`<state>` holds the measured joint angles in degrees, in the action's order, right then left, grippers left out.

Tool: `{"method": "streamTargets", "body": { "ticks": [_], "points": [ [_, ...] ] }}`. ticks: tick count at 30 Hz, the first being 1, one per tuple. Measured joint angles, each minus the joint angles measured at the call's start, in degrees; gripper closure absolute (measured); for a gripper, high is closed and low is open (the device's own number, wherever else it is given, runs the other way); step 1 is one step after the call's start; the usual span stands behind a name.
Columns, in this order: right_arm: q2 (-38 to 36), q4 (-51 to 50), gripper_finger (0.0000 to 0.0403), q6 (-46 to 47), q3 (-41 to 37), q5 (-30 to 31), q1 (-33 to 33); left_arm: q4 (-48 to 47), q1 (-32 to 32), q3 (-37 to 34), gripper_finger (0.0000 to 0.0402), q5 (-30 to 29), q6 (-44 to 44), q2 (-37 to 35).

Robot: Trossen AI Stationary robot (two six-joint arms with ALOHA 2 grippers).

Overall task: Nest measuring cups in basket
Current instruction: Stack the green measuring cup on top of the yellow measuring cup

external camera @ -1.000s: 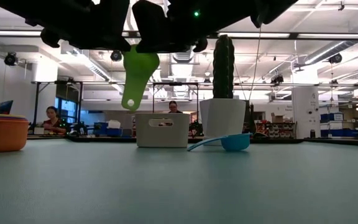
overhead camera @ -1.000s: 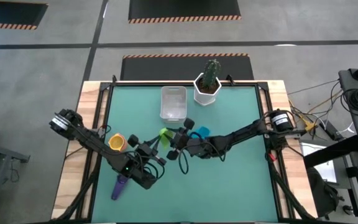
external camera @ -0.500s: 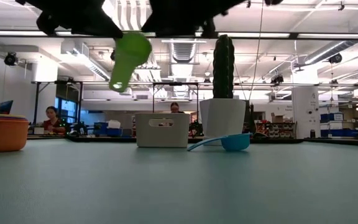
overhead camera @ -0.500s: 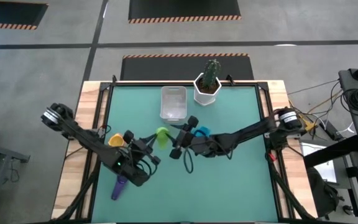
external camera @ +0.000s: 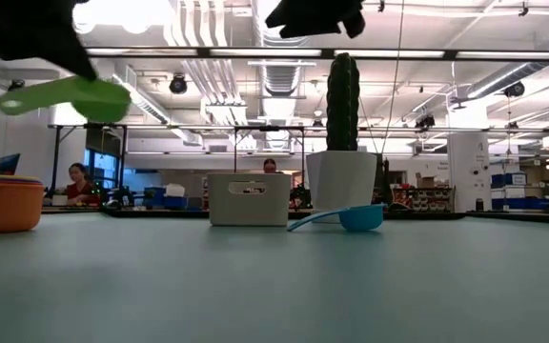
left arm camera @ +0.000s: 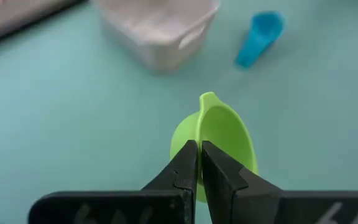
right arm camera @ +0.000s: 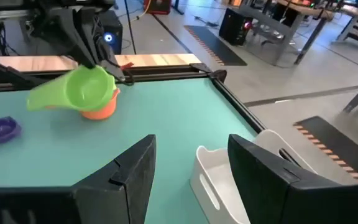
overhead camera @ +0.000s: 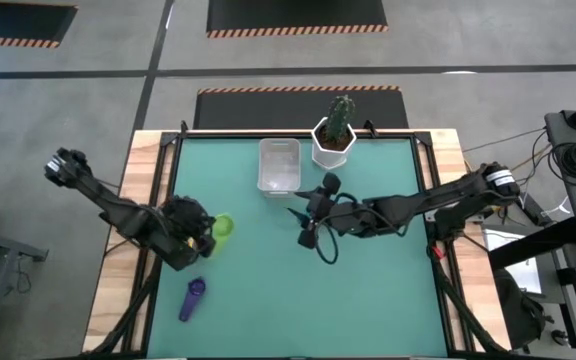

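We see the left pincer (left arm camera: 199, 163) clamped tight on the green cup (overhead camera: 222, 226), gripping its rim so the bowl juts forward beyond the fingertips. In the high view it hangs over the left part of the worktop (overhead camera: 368, 290), and from the right wrist camera we find the green cup (right arm camera: 78, 90) held in the air in front of the orange cup (right arm camera: 99, 108), which stands on the green surface near the left edge. The low view shows the green cup (external camera: 70, 95) lifted well clear of the worktop, roughly level.

The right pincer (right arm camera: 191, 163) stands with its fingers partly open and nothing between them. In the high view it hovers near the middle of the worktop, just beside the basket (overhead camera: 279, 165), whose near corner shows in its wrist camera.

The basket sits toward the far edge, beside the white pot with the cactus (overhead camera: 335, 135). The blue cup (external camera: 351, 217) lies on the worktop near the basket, and the purple cup (overhead camera: 192, 298) lies alone toward the near left corner.
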<state>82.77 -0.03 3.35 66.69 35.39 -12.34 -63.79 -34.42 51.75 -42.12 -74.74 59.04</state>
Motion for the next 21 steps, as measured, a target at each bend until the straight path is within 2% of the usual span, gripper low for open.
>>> {"method": "streamTargets", "body": {
  "ticks": [8,15,21],
  "points": [
    [-6.41,3.0,0.0213,4.62,-9.0,-1.39,-0.02,-17.28,-2.91,0.0,0.0402,6.51,-15.76,-4.01],
    [-10.38,10.79,0.0213,7.27,-16.56,-1.37,-0.02,-24.55,-3.84,-0.15,0.0401,11.03,-23.13,-3.21],
    [-12.11,12.71,0.0213,7.31,-17.72,-2.97,-0.02,-24.82,-4.03,-1.55,0.0401,11.87,-26.89,-2.88]
  ]
}}
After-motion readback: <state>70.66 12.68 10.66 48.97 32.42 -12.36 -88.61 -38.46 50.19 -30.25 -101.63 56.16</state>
